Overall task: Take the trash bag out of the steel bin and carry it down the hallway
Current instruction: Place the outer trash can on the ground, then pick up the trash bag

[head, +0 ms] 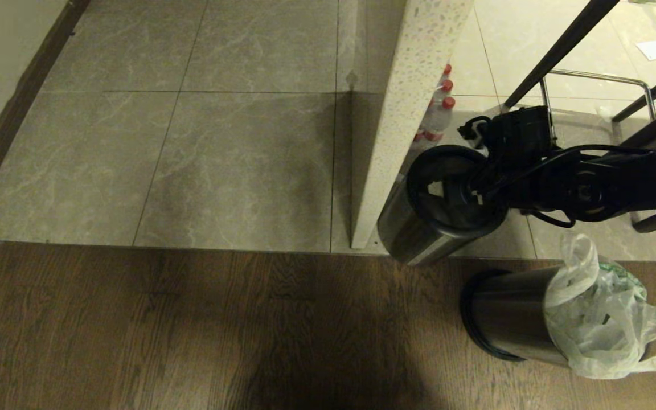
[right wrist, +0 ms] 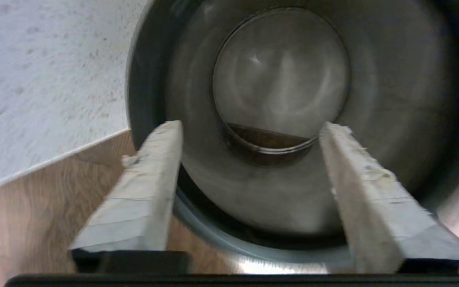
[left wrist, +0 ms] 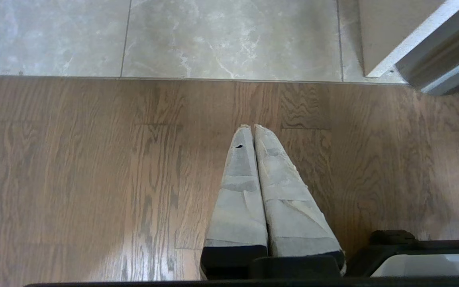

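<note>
Head view shows the trash bag (head: 601, 319) bunched over the mouth of a steel bin (head: 504, 313) on the wood floor, near the right gripper (head: 464, 193), whose fingers stand apart above a second, empty bin (head: 419, 233). Thin and crinkled, the bag looks light, limp and easily torn, so its loop handles seem the best hold. Left gripper (left wrist: 253, 131) hangs over the floor, fingers pressed together.

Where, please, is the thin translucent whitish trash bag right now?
In the head view the trash bag sits low on the right, lining a steel bin on dark wood-plank floor.
</note>
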Tool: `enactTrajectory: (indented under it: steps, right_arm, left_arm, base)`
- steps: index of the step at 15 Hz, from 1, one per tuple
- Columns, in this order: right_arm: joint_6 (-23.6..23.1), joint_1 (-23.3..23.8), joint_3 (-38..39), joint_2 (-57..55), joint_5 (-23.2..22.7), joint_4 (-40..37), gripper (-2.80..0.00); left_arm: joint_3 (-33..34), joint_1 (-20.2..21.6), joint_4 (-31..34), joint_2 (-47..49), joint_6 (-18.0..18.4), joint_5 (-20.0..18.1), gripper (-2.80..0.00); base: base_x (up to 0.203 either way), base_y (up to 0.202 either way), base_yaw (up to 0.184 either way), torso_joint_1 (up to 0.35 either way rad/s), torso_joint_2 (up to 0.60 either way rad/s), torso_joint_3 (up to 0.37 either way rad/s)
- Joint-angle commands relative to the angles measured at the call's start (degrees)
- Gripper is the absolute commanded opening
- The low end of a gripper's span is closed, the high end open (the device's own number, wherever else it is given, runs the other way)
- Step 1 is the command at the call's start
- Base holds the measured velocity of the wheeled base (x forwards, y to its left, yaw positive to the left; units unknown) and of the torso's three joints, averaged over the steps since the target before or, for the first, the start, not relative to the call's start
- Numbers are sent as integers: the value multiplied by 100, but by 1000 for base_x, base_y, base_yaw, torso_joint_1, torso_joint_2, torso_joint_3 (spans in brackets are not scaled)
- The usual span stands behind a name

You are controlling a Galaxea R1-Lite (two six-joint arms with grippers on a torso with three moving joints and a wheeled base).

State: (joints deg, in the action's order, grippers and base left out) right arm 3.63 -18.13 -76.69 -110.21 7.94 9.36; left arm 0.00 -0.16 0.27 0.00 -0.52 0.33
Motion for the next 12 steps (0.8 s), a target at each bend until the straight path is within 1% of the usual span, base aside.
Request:
enactTrajectory:
  steps: [1,4,5,6,8,10,12]
  right_arm:
    - [-4,-4,243,505,-1,-5,0]
    - [-6,-13,865,1449,-9,-25,0]
    - [1,-14,1153,1888,-11,-52,-163]
    - [6,-14,1449,2185,-8,-89,-280]
    - [-2,-15,2179,2962,179,-504,-280]
    - [0,-11,2897,3689,683,-1312,-280]
    - [53,-2,3472,4189,1230,-2370,-280]
  left_arm:
    - [9,-2,0,-9,0,2,-280]
    - [9,-2,0,-9,0,2,-280]
    - [9,-2,0,-9,0,2,-280]
    - [9,-2,0,-9,0,2,-280]
    - [9,-2,0,-9,0,2,-280]
    - [9,-2,0,-9,0,2,-280]
    - [9,-2,0,-9,0,2,-280]
  base:
    - [0,0,0,0,0,0]
    - [0,0,0,0,0,0]
    - [0,0,0,0,0,0]
    - [0,0,0,0,0,0]
    - [0,0,0,0,0,0]
    - [0,0,0,0,0,0]
    - [0,0,0,0,0,0]
